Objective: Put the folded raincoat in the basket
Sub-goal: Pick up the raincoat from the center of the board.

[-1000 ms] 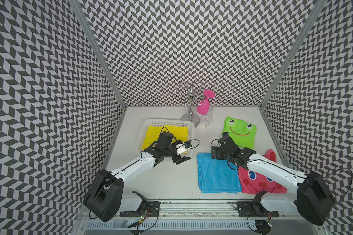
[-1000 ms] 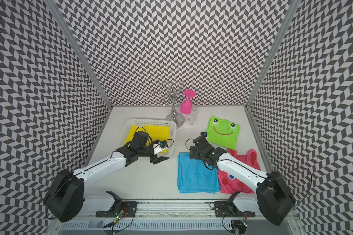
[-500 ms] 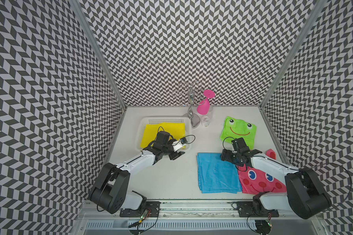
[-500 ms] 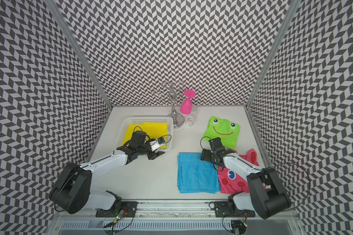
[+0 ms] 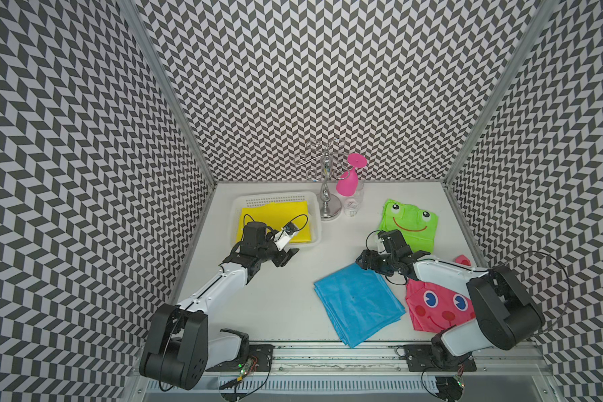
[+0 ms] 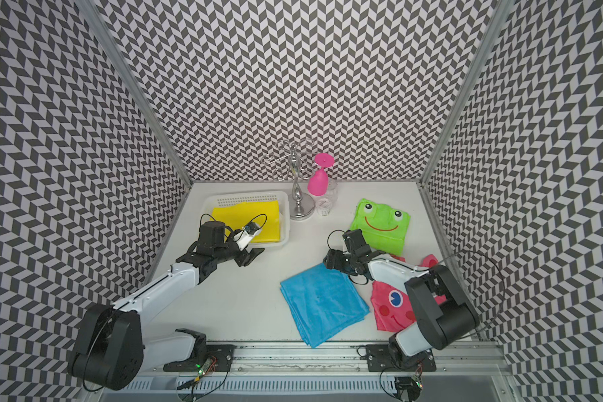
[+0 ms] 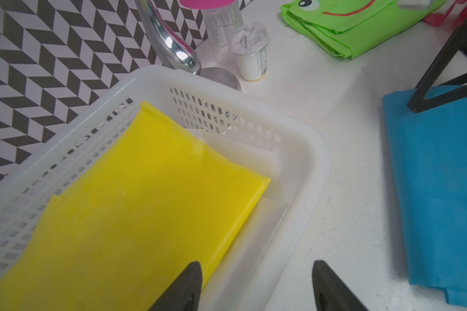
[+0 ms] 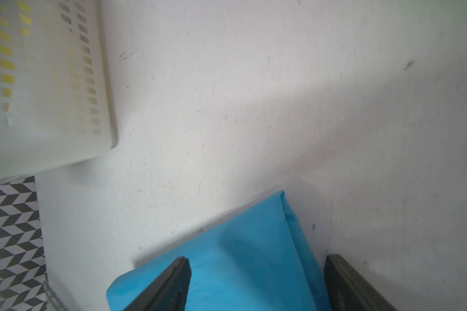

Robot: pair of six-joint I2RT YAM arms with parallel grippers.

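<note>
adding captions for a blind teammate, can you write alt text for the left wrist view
A folded yellow raincoat lies flat inside a white perforated basket, with the left tool open, its tips either side of the basket's rim. On the white table beside it lie a folded blue cloth and a green frog-faced raincoat.

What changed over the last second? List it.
The blue raincoat has turned askew; the right arm now holds open jaws astride its far corner. The left arm shifted its open jaws slightly left. The basket, with the yellow raincoat in it, has shifted left and back. Green raincoat and pink raincoat unchanged.
</note>
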